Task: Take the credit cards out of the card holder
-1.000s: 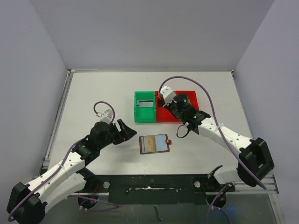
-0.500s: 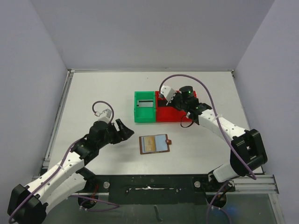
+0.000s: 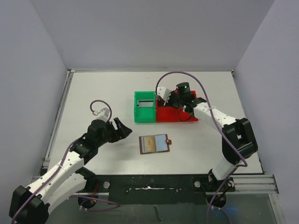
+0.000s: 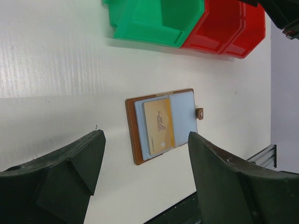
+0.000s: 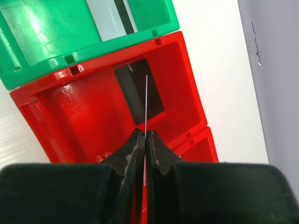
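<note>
White tabletop (image 3: 103, 88) under grey walls, my right gripper (image 5: 144, 132) pinching a thin credit card (image 5: 146, 102) edge-on over the red bin (image 5: 184, 88) — my left gripper (image 4: 145, 136) gaping wide, hovering to the left of the open card holder (image 4: 183, 109).

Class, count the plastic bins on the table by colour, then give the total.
Green bin: 1
Red bins: 2, one next to the green, one beyond it
Total: 3
</note>
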